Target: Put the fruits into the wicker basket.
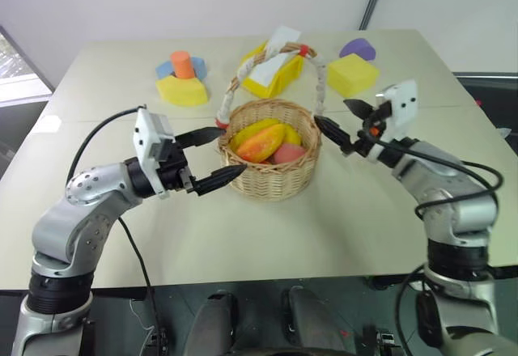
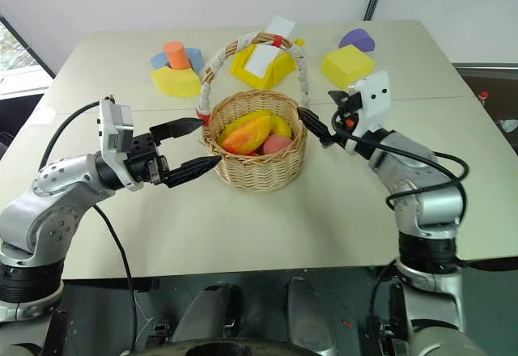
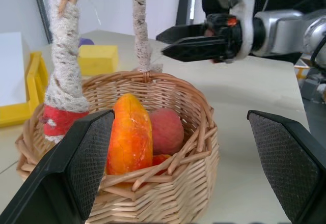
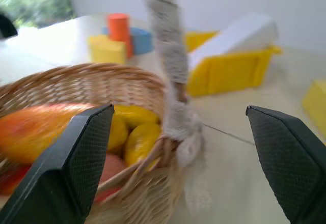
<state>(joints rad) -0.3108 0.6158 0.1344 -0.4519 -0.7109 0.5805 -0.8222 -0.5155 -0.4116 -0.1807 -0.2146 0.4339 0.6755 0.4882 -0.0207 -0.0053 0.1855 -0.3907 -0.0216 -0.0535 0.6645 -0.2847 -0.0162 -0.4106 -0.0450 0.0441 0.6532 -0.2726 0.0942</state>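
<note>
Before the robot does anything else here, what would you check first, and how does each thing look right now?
1. Fruits in the wicker basket: mango, peach and a yellow fruit lie inside: ok.
2. No fruit left on the table: none seen among the foam blocks: ok.
3. Left gripper empty: open beside the basket: ok.
4. Right gripper empty: open, holding nothing: ok.
5. Basket upright: ok.
6. Grippers clear of the basket: cannot tell.

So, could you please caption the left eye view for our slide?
Both open hands, left and right, flank the wicker basket holding the fruits.
</note>
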